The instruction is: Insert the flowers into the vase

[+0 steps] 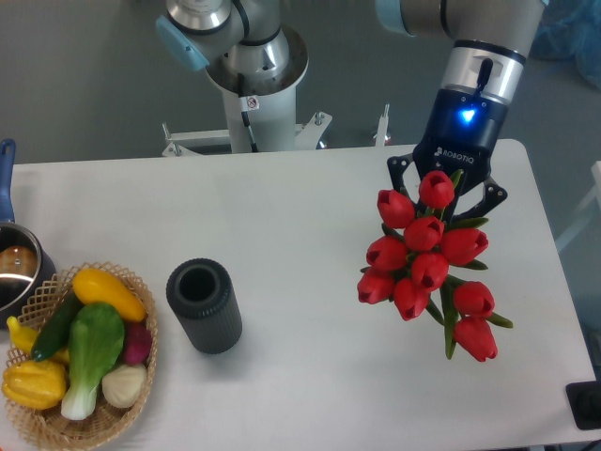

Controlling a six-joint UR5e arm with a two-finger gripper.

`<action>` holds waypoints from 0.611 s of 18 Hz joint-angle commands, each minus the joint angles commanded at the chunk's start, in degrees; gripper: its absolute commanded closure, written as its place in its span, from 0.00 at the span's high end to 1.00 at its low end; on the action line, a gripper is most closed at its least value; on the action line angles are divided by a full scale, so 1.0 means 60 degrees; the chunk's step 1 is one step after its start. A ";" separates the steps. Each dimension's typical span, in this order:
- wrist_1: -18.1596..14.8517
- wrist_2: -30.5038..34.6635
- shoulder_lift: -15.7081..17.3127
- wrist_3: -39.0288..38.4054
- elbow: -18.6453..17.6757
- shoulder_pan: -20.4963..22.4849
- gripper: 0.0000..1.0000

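Observation:
The flowers (pixel 427 258), a bunch of red tulip buds with green stems and leaves, hang at the right side of the white table. My gripper (pixel 448 193) stands right over the top of the bunch with its jaws closed in on it. The buds hide the fingertips. The vase (pixel 204 305), a short dark grey ribbed cylinder with its round mouth open, stands upright at the left of the table's middle, far to the left of the gripper and the bunch.
A woven wicker basket (pixel 127 275) with yellow, green and purple vegetables sits at the front left, just left of the vase. A metal pot (pixel 13 271) with a blue handle is at the left edge. The arm's base (pixel 249 66) stands behind the table.

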 joint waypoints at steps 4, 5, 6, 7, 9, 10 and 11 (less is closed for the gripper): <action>0.0015 -0.0015 0.0029 0.0000 -0.0044 0.0015 0.26; 0.0015 -0.0029 0.0029 0.0000 -0.0029 0.0015 0.26; 0.0015 -0.0029 0.0029 0.0000 -0.0029 0.0015 0.26; 0.0015 -0.0029 0.0029 0.0000 -0.0044 0.0000 0.26; 0.0015 -0.0044 0.0029 -0.0015 -0.0029 -0.0015 0.26; 0.0015 -0.0044 0.0029 -0.0015 -0.0029 -0.0044 0.26; 0.0015 -0.0116 0.0029 0.0014 -0.0015 -0.0087 0.26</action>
